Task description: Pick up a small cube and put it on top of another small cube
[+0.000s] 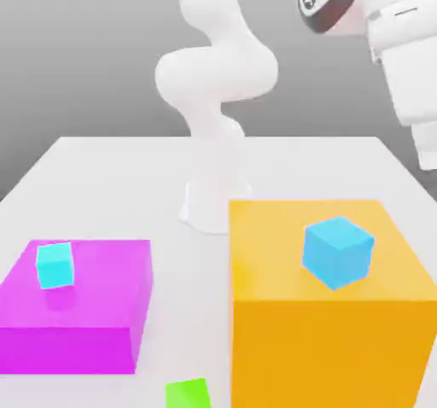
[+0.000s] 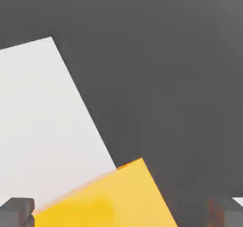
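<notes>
Plainly matte: blue cube (image 1: 338,251) atop orange block (image 1: 329,312).

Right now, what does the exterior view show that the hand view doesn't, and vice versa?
Exterior view alone: the arm, the magenta block with a small cyan cube on it, a blue cube on the orange block, and a green cube at the front edge. Hand view alone: the open fingers and the dark floor past the table. Both: orange block and white table.
</notes>
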